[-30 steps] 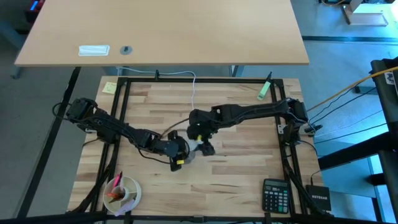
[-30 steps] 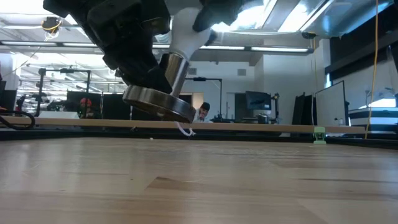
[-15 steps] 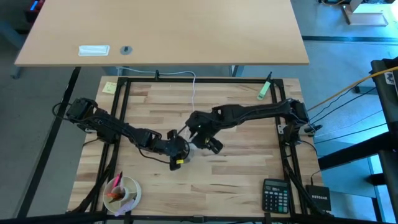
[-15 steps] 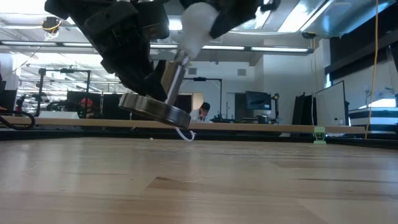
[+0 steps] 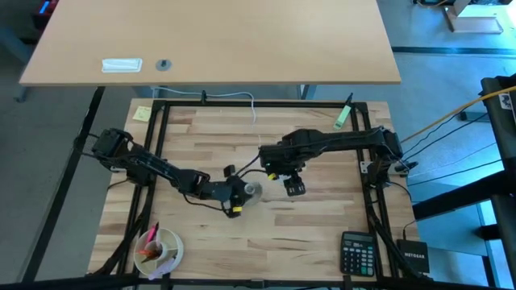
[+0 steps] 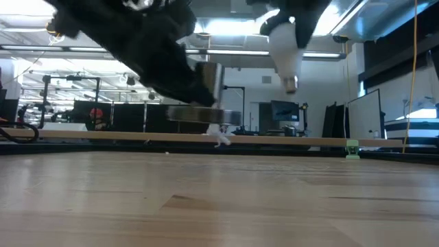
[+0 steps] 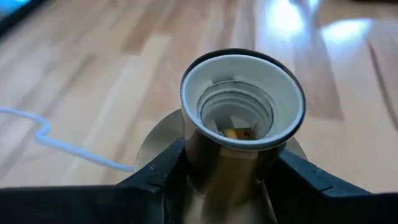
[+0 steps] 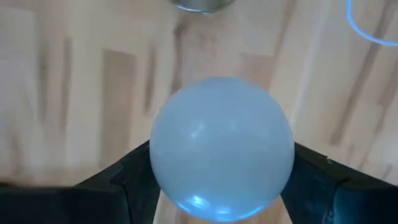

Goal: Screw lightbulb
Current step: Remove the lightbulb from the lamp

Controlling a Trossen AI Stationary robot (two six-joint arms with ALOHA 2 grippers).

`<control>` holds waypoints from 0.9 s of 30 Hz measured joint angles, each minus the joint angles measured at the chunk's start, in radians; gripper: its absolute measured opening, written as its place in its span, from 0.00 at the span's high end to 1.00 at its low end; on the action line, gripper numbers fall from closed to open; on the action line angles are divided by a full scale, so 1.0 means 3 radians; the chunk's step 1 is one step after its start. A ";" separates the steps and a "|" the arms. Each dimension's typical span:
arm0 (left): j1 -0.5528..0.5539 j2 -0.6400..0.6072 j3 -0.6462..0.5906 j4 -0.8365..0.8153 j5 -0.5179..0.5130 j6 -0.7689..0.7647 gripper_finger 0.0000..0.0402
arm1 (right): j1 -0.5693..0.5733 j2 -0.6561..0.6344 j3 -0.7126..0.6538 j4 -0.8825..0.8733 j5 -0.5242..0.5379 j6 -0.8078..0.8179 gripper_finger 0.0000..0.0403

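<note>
The white frosted lightbulb [image 6: 286, 53] is held in my right gripper [image 5: 280, 173], which is shut on it high above the table. The bulb's globe fills the right wrist view [image 8: 222, 149], and in the high view the gripper hides it. My left gripper [image 5: 240, 193] is shut on the silvery socket [image 5: 252, 190], to the left of the bulb and lower. The socket's open threaded mouth [image 7: 242, 102] is empty. The bulb stands apart from the socket [image 6: 206, 89], and the socket's thin white cord [image 7: 50, 140] trails onto the table. My left gripper pinches the socket's cylindrical neck [image 7: 205, 180] between its two fingers [image 7: 158, 180], above the round foot [image 6: 204, 115]. The fingers come slanting down from the table's left. The socket is upright, mouth up, lifted clear of the table. My right gripper pinches the bulb's globe by two opposite sides [image 8: 163, 158] between its fingers [image 8: 127, 171]. The fingers come from above, pointing down. The bulb hangs upright with its grey screw base [image 6: 291, 84] down, clear of the table and the socket.
A calculator [image 5: 356, 251] lies at the near right and a white cup with pens [image 5: 159, 248] at the near left. A green object [image 5: 343, 117] and a yellow note [image 5: 142, 113] lie at the far edge. The cord [image 5: 251, 113] runs off the far edge.
The bulb's base stood in the tilted socket a second ago. My right gripper has drawn the bulb up and out and carried it toward the table's right; the bulb now hangs upright. My left gripper has tipped the socket back to level.
</note>
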 joint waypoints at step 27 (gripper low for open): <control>0.0386 0.0712 -0.0026 0.0722 0.0171 0.0458 0.40 | -0.0328 -0.0618 -0.2298 0.1208 0.0502 0.0551 0.35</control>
